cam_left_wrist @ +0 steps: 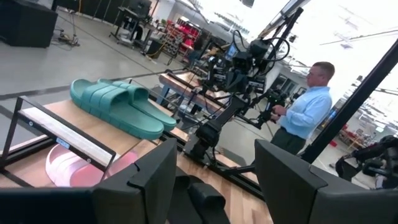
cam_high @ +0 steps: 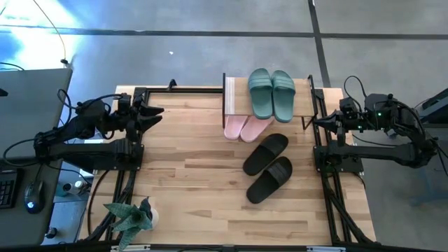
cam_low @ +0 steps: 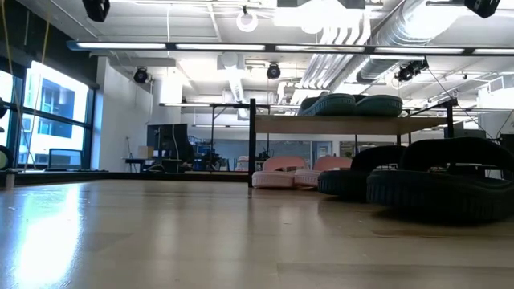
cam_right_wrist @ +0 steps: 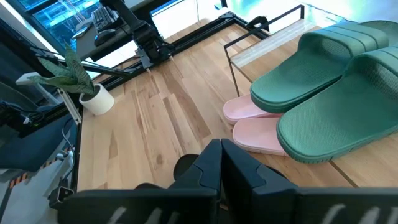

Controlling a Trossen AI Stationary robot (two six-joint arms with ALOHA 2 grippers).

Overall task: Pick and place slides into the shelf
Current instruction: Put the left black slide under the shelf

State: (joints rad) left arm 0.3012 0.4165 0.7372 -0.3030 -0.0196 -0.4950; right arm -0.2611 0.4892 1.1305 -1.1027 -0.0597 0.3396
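The shelf (cam_high: 234, 94) stands at the table's far middle. Two sage green slides (cam_high: 271, 93) lie side by side on its top board. Two pink slides (cam_high: 245, 127) rest on the table under it, heels poking out toward the near side. Two black slides (cam_high: 267, 166) lie on the table just near of the shelf, toward the right. My left gripper (cam_high: 155, 115) hovers open at the far left, away from everything. My right gripper (cam_high: 316, 122) is shut at the far right, beside the shelf's right end, touching nothing. The third pair's strap colours match neither other pair.
A small potted plant (cam_high: 131, 217) stands at the table's near left corner. Black arm frames run along both table sides. A person in a light blue shirt (cam_left_wrist: 308, 109) stands beyond the table's right side. Bare wood lies across the table's left and near parts.
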